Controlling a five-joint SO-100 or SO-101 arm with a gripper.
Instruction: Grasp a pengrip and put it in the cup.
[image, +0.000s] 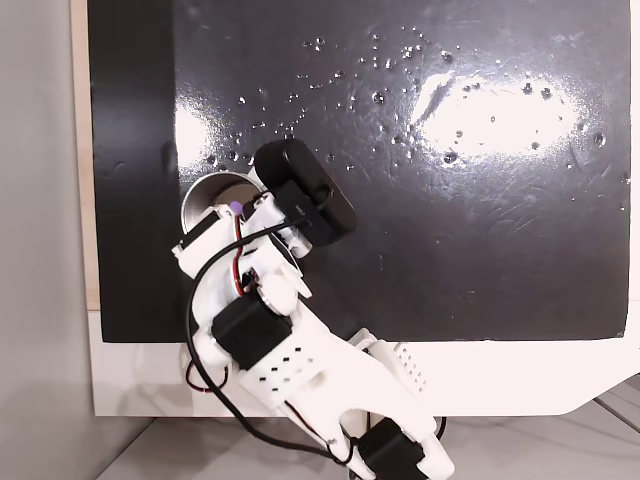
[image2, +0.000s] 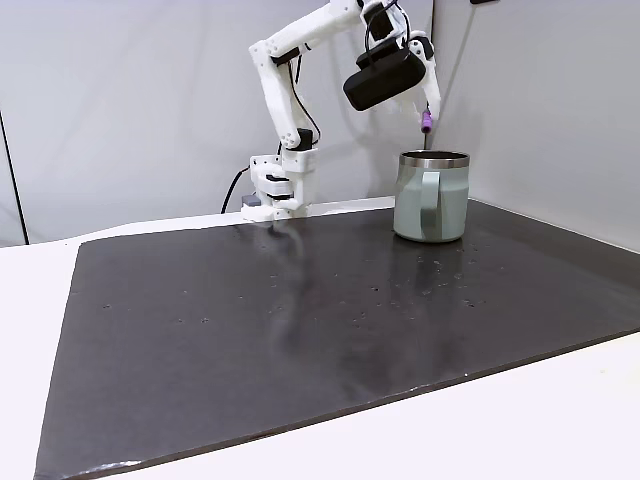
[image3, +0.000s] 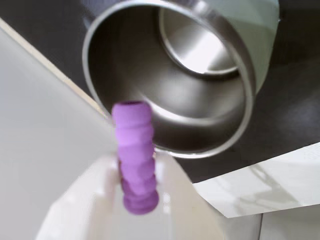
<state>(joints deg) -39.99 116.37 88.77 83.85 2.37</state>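
Purple pengrip (image3: 134, 157), pinched by the hand (image2: 427, 118), hangs above the cup (image2: 433, 198) rim.

We see a black mat (image2: 300, 330) covering most of a white table (image2: 560, 420), which shows bare along the near edge and at the left in a fixed view. Plain pale grey walls (image2: 120, 110) stand behind the table and meet in a corner at its far right. Seen from above, the mat's glossy surface throws back bright patches of light (image: 490, 115) and is dotted with small specks.
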